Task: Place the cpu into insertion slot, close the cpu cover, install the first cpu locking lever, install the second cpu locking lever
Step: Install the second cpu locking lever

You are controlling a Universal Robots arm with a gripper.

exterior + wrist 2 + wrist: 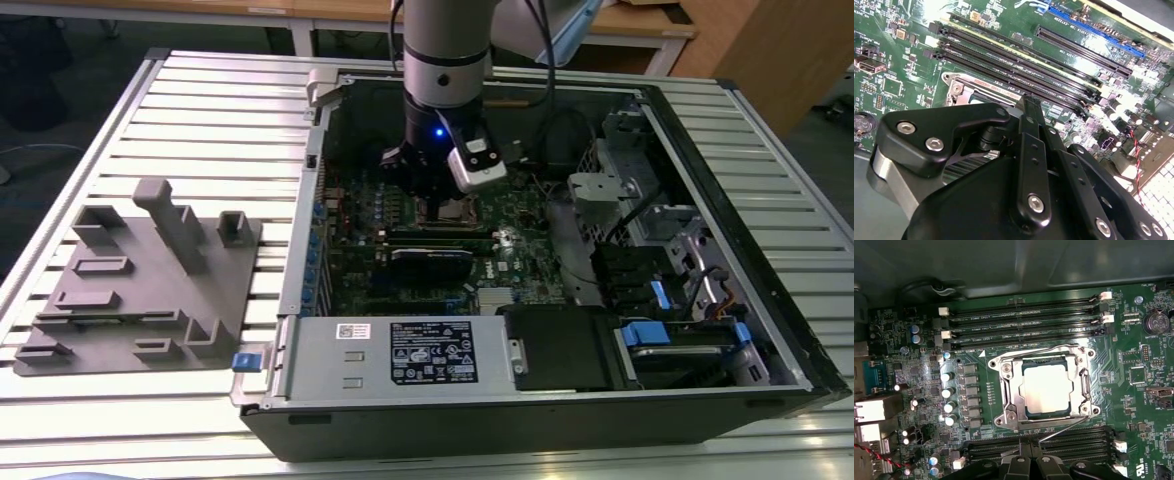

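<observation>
Slatted metal bench carries the open computer case. Tool, fingers closed on nothing, hovers just beside the insertion slot, where the cpu sits under the cpu cover. An off-line push could bend the thin lever.

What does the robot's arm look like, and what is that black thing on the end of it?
The arm is a round silvery-grey tube with a black band and a small blue light lower down. A white boxy camera is strapped to its side, and dark cables hang beside it. The end effector is matte black, built from flat linked bars joined with shiny silver screws.
</observation>
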